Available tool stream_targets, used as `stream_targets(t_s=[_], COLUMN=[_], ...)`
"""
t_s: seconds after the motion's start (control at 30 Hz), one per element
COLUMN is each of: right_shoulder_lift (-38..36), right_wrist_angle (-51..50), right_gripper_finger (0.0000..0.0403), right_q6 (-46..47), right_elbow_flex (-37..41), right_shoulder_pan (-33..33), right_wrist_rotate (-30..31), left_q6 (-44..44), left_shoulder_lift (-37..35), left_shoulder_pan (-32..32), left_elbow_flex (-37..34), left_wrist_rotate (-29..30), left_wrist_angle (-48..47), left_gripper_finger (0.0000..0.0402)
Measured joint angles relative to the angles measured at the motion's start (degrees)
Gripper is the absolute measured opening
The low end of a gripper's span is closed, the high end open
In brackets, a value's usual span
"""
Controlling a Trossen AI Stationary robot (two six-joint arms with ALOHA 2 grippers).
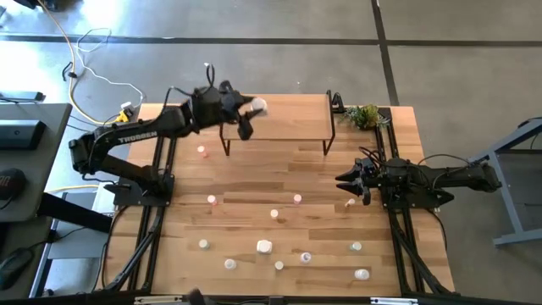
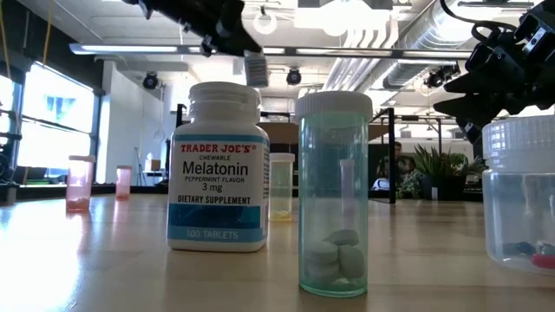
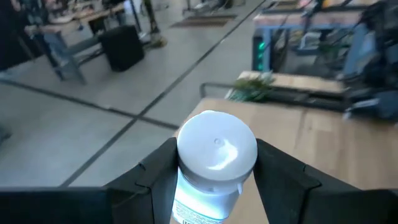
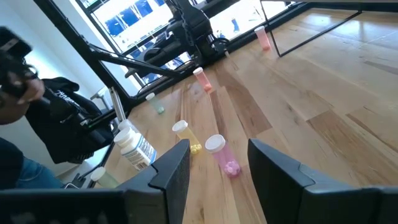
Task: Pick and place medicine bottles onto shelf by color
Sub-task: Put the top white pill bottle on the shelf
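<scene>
Left gripper point(image 1: 251, 108) clenched a white-capped bottle point(image 3: 216, 151) above the shelf point(image 1: 296, 119) left end; best lowered upright, released only once seated; right gripper point(image 1: 349, 182) waited open over the table.

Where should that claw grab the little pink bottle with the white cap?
Around its round body, just below the white cap. The pink bottle seems to stand upright, so the open right claw could come straight down, one finger each side.
</scene>
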State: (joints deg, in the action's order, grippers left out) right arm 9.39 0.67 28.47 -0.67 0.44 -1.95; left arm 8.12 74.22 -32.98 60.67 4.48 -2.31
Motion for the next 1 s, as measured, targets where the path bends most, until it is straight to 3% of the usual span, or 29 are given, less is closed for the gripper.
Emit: stream_targets(t_s=[0.3, 0.57, 0.77, 1.0], right_shoulder_lift=[0.00, 0.00, 0.00, 0.00], right_wrist_angle=[0.00, 0.00, 0.00, 0.00], right_gripper_finger=[0.0154, 0.0154, 0.0154, 0.0154], right_q6=[0.00, 0.00, 0.00, 0.00], right_elbow_flex=[0.00, 0.00, 0.00, 0.00], right_shoulder_pan=[0.01, -0.01, 0.00, 0.01], right_wrist_rotate=[-0.01, 0.01, -0.01, -0.01], left_q6=[-1.91, -1.11, 1.14, 1.67], left_shoulder_lift=[-0.02, -0.02, 2.00, 6.26], left_shoulder_pan=[-13.09, -18.66, -19.23, -19.29], left_elbow_flex=[0.76, 0.76, 0.73, 0.67], left_wrist_rotate=[-12.12, -17.54, -19.31, -17.37], left_wrist_angle=[-7.59, -12.05, -13.37, -10.44], left_gripper_finger=[0.0170, 0.0170, 0.0170, 0.0170])
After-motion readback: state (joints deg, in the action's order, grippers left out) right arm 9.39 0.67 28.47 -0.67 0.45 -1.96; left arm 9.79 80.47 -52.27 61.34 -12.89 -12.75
